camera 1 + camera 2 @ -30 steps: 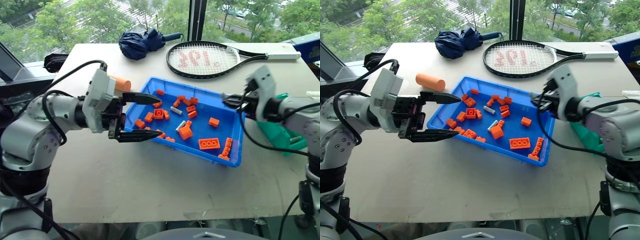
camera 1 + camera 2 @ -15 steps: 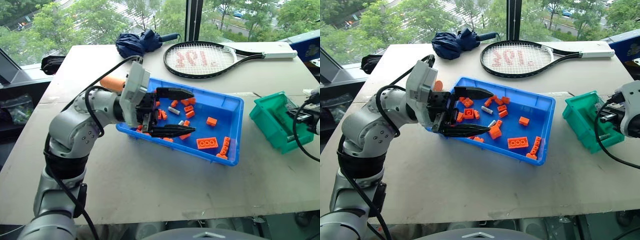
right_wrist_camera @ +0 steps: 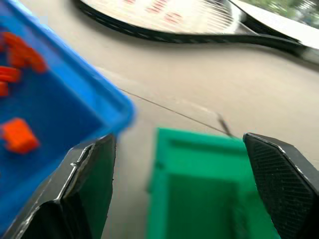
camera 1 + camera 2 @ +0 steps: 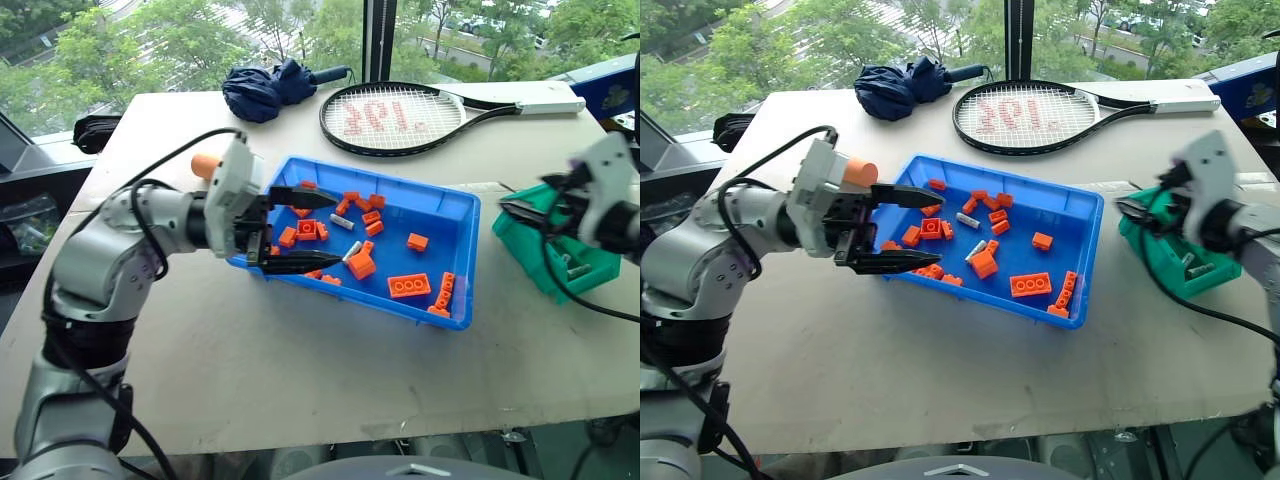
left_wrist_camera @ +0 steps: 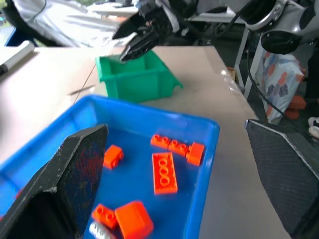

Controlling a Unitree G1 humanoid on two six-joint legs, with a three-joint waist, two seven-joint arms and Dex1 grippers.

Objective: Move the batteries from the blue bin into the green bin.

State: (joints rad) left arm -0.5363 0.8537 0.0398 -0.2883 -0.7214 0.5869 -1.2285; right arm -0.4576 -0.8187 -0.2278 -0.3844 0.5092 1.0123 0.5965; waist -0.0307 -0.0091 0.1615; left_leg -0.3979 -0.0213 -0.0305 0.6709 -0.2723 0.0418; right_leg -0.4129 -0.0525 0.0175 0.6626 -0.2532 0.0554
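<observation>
Over the near-left edge of the blue bin [image 4: 455, 215], the left gripper [image 4: 290, 230] hangs with jaws spread and empty, a step short of two batteries [image 4: 341, 223] lying among orange bricks [image 4: 414, 286]. To pick well, it should likely drop straight over one battery, straddling its width, clear of bricks. The right gripper [image 4: 522, 210] stands released and empty above the green bin [image 4: 575, 268], where more batteries lie.

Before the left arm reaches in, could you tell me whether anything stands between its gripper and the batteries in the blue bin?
Orange bricks lie between the open left gripper and the batteries, and more crowd the second battery.
</observation>
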